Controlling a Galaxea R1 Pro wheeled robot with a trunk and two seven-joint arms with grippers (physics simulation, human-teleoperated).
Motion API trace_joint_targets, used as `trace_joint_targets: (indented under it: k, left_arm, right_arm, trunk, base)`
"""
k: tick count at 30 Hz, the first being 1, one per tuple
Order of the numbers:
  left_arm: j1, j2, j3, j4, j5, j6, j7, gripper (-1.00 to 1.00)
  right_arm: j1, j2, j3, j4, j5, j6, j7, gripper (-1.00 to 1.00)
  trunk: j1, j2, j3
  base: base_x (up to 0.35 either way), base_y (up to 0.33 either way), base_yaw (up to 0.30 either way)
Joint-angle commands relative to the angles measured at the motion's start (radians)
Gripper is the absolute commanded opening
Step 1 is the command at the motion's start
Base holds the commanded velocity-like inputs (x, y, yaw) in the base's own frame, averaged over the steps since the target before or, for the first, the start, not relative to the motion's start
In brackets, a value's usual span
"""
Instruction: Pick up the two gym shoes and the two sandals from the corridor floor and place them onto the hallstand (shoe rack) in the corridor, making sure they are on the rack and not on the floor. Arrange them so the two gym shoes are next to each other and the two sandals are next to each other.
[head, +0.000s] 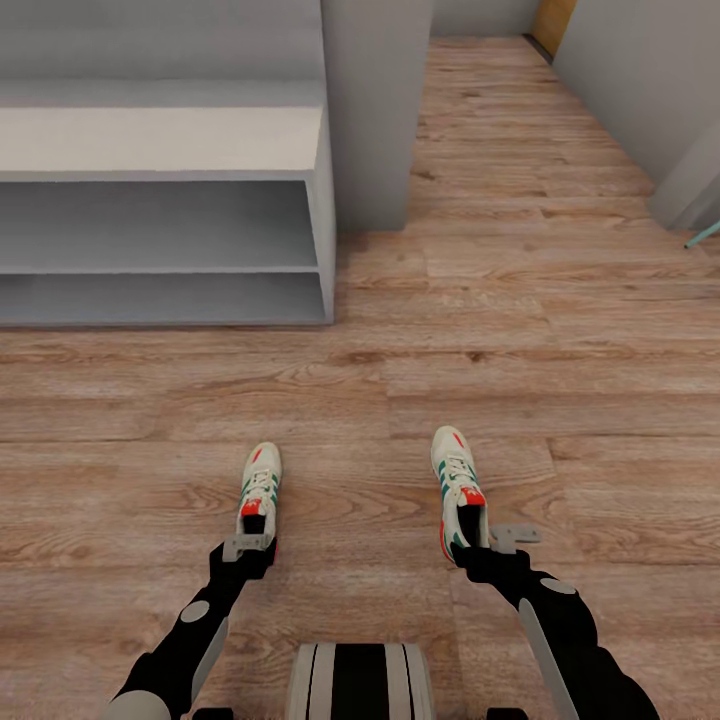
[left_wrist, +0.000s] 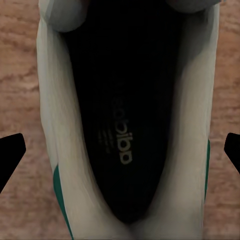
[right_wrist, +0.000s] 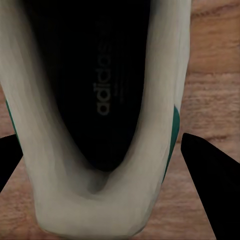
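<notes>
On the light brown wood-plank corridor floor (head: 560, 330), two cream-white lace-up gym shoes with green side stripes and red-orange tongues lie well apart from each other, both with the toe pointing to 12 o'clock in the head view. The left gym shoe (head: 259, 494) lies at about 7 o'clock from the middle of that view, and the right gym shoe (head: 459, 487) at about 5 o'clock. The left end effector (head: 249, 546) is at the heel of the left shoe; in the left wrist view its two black fingers (left_wrist: 11, 155) stand wide on both sides of the shoe's heel opening (left_wrist: 125, 115), apart from the cream walls, so it is not closed on the shoe. The right end effector (head: 490, 540) is at the heel of the right shoe; in the right wrist view the dark fingers (right_wrist: 210, 185) also stand wide on both sides of the heel (right_wrist: 95, 200), and I cannot tell if they touch it. The pale grey-white hallstand with two low tiers (head: 160, 140) stands at 10 to 11 o'clock in the head view, well apart from both shoes, beside a grey wall column (head: 375, 110). The robot's dark base (head: 362, 682) is at 6 o'clock.
</notes>
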Motion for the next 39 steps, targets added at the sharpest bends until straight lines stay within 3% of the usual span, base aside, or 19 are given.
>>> trace_joint_targets:
  k: [1, 11, 21, 26, 36, 37, 39]
  left_arm:
    - [0.0, -0.001, 0.009, 0.0, -0.01, -0.003, -0.007, 1.0]
    - [-0.001, -0.001, 0.008, 0.0, -0.01, -0.004, -0.007, 1.0]
    - [0.0, -0.001, 0.008, 0.0, -0.01, -0.004, -0.007, 1.0]
    - [-0.001, -0.001, 0.008, 0.0, -0.01, -0.004, -0.007, 1.0]
    - [0.0, -0.001, 0.008, 0.0, -0.01, -0.004, -0.007, 1.0]
    - [0.0, -0.001, 0.008, 0.0, -0.01, -0.004, -0.007, -1.0]
    - [0.0, -0.001, 0.009, 0.0, -0.01, -0.004, -0.007, -1.0]
  right_arm:
    - [0.0, 0.0, 0.0, -0.001, -0.006, 0.005, -0.001, -1.0]
    - [0.0, -0.001, 0.0, -0.001, -0.006, 0.005, -0.001, -1.0]
    - [0.0, 0.0, 0.0, -0.001, -0.006, 0.005, -0.001, -1.0]
    - [0.0, -0.001, 0.0, -0.001, -0.006, 0.005, -0.001, -1.0]
    - [0.0, -0.001, 0.0, -0.001, -0.006, 0.004, -0.001, -1.0]
    - [0.0, -0.001, 0.0, -0.001, -0.006, 0.004, -0.001, -1.0]
    - [0.0, -0.001, 0.0, -0.001, -0.006, 0.005, -0.001, -1.0]
  trunk:
    - [0.0, 0.0, -0.001]
    - [0.003, -0.002, -0.036]
    - [0.003, -0.002, -0.041]
    - [0.006, -0.003, -0.06]
    - [0.006, -0.003, -0.069]
    - [0.006, -0.003, -0.069]
    - [0.006, -0.003, -0.069]
  base:
    - [0.0, 0.0, 0.0]
    - [0.0, 0.0, 0.0]
    - [0.0, 0.0, 0.0]
    - [0.0, 0.0, 0.0]
    - [0.0, 0.0, 0.0]
    - [0.0, 0.0, 0.0]
    - [0.0, 0.0, 0.0]
